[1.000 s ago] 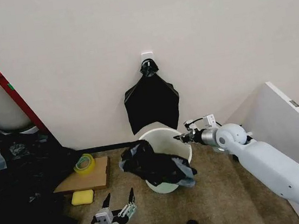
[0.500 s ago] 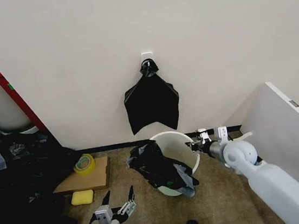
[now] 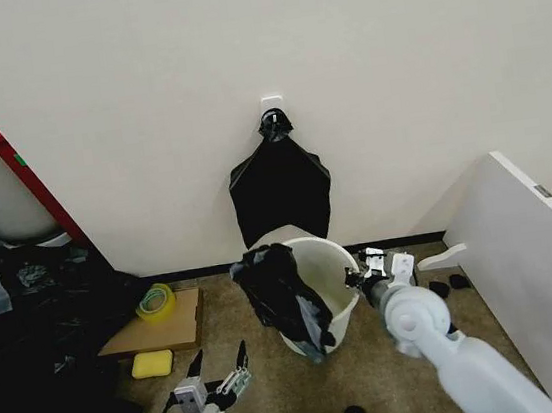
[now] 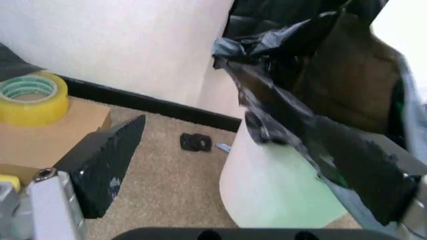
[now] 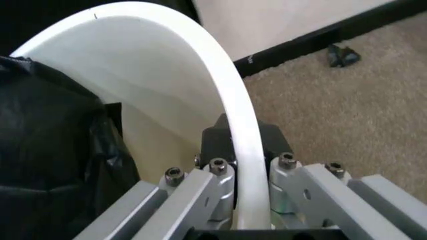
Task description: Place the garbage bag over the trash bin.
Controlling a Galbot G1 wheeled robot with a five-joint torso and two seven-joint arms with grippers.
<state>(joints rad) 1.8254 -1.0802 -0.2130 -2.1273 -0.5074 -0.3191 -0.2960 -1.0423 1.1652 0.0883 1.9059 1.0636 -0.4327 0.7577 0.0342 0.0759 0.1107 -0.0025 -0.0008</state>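
From the head camera, one trash bin (image 3: pixel 318 282) stands on the carpeted floor by the wall with one garbage bag (image 3: pixel 278 292) draped over its left rim, the right claw (image 3: pixel 358 279) clamped on the bin's right rim, and the left claw (image 3: pixel 218 367) spread open low near one yellow sponge (image 3: pixel 152 364) and one tape roll (image 3: pixel 155 302). The left wrist camera shows the bag (image 4: pixel 313 125) hanging over the bin's wall (image 4: pixel 267 190), one tape roll (image 4: pixel 32 97) beside it. The right wrist camera shows the right claw (image 5: pixel 239 187) pinching the rim (image 5: pixel 227 95) (one finger inside, one outside), the bag (image 5: pixel 53 150) inside.
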